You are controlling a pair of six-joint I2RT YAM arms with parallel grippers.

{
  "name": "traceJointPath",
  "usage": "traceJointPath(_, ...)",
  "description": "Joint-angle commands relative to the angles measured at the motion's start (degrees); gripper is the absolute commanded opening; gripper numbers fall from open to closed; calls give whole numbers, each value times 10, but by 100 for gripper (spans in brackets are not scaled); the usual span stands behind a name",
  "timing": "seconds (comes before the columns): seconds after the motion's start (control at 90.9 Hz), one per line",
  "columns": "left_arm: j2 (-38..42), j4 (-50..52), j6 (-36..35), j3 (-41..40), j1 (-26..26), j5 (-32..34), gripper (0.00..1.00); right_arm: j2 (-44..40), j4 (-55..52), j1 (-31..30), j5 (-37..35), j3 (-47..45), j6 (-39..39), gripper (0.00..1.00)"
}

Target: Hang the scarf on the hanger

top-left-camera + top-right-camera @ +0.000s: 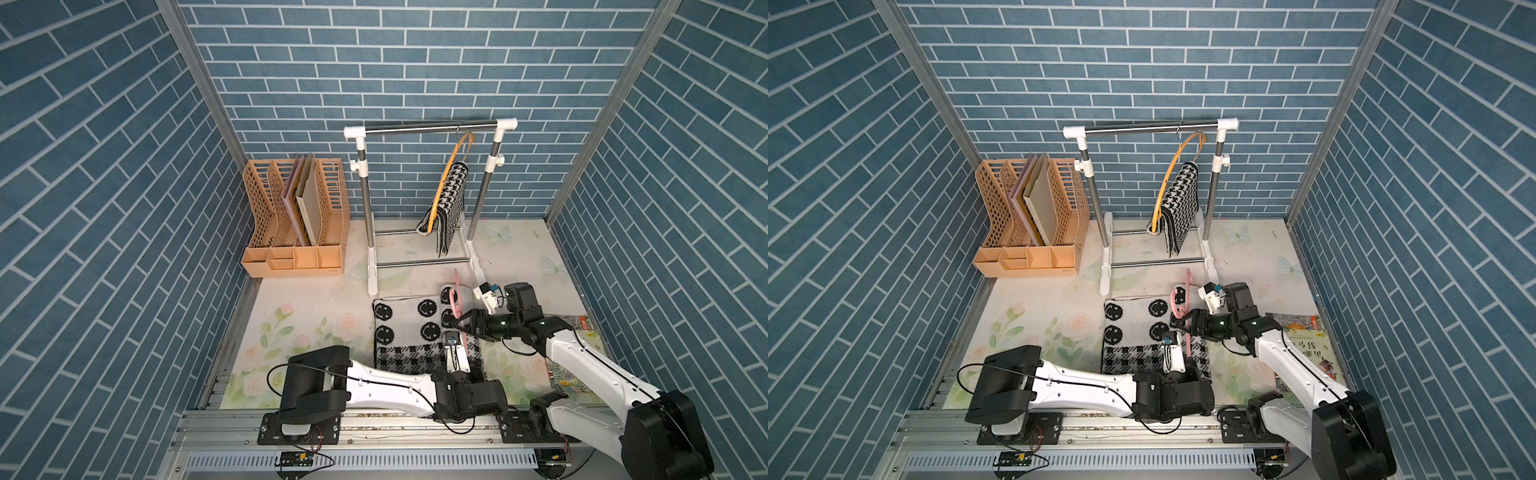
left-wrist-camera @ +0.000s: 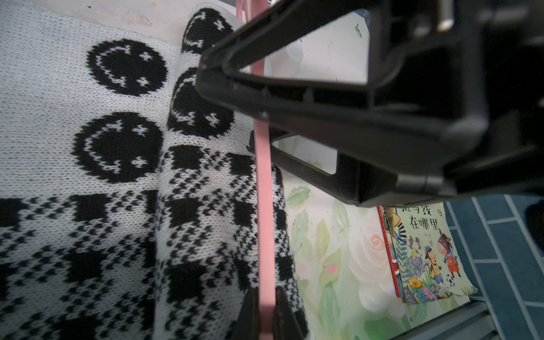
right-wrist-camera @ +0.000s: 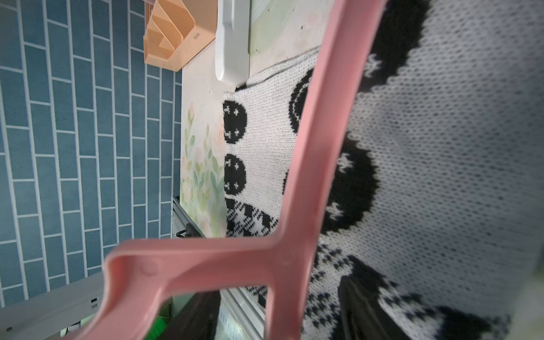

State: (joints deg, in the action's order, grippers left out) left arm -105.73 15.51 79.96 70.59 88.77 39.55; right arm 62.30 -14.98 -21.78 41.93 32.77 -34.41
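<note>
pink plastic is what the left gripper (image 2: 265,297) pinches: its two black fingers are closed tight on one thin bar of the pink hanger (image 2: 262,206). i think it holds the bar so the hanger does not slide while cloth goes over it.

the scarf (image 1: 403,328), white with black smiley faces and checks, lies flat on the table (image 1: 316,299) in the lower middle of both top views. one long fold of it is bunched up right beside the held bar. the right gripper (image 1: 459,325) sits at the scarf's right edge, near the hook end of the hanger, with its fingers spread apart and the hanger's bar between them.

in the upper middle of both top views a rack (image 1: 432,126) holds an orange hanger (image 1: 442,183) with another scarf (image 1: 453,195) on it.

hard to see: the left arm covers the near end of the scarf in the top views. the pink hanger runs off the edge of both wrist views. i cannot tell if the fold goes over the bar or only leans on it, or if the right fingers touch the hanger.
</note>
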Motion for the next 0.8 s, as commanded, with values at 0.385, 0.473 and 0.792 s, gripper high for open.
traceJointPath(0.385,15,40,-78,43,-3,-61,98,28,55,-3,25,-28,-14,25)
traceJointPath(0.473,68,29,-109,15,-3,-72,100,26,66,-1,35,-35,-24,24)
traceJointPath(0.792,387,-166,-190,-258,-76,-222,100,27,135,36,83,-67,-59,22)
